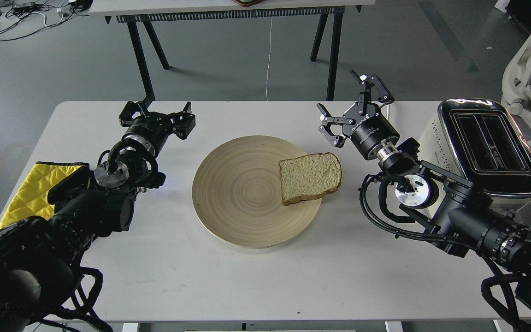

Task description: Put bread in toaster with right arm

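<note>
A slice of tan bread [310, 177] with a darker crust lies flat on the right edge of a round wooden plate [238, 193]. The cream toaster [486, 147] with a chrome top and two dark slots stands at the table's right side. My right gripper [346, 99] hovers open above the table, up and to the right of the bread and left of the toaster, holding nothing. My left gripper [157, 112] rests over the table's left part, far from the bread, its fingers spread and empty.
A yellow quilted cloth [35, 189] lies at the left edge under my left arm. Beyond the white table [247, 286] stand another table's black legs [141, 60], a hanging white cord [269, 50] and a white chair [530, 60] at far right.
</note>
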{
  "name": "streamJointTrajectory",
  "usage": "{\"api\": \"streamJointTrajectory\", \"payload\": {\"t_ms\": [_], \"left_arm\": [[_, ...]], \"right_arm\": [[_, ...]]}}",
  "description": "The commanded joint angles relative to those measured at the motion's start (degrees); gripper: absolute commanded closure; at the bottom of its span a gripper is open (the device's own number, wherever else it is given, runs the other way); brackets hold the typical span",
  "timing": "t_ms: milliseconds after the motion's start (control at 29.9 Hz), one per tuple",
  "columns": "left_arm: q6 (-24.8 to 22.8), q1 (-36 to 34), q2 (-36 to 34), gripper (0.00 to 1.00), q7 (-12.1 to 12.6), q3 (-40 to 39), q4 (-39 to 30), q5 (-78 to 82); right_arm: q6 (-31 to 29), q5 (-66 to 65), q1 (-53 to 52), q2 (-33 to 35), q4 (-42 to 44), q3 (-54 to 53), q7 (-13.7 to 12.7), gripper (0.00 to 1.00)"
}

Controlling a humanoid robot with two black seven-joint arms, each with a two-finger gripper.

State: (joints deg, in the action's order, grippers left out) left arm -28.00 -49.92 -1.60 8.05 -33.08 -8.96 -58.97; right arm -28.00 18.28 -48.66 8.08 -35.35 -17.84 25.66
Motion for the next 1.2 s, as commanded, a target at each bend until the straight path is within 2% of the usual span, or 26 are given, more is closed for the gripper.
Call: {"api": "streamJointTrajectory", "payload": {"t_ms": [0,769,1003,1170], "left_arm": [[0.00,0.00,0.02,0.00,0.03,-0.06,0.00,-0.09],[0.00,-0.18,0.11,0.00,0.56,0.30,0.00,0.00],[0.00,-0.18,0.11,0.00,0.56,0.30,0.00,0.00],[0.00,-0.18,0.11,0.00,0.56,0.30,0.00,0.09]], "right_arm": [[0.00,0.00,0.05,0.01,0.02,0.00,0.00,0.01],[0.00,-0.08,-3.90,1.06,-0.51,0.17,-0.09,0.01],[0.00,-0.17,-7.50,6.24,-4.01,0.61,-0.44,0.01],[0.00,-4.02,-12.85,13.10,-7.89,3.94,-2.72,0.01]]}}
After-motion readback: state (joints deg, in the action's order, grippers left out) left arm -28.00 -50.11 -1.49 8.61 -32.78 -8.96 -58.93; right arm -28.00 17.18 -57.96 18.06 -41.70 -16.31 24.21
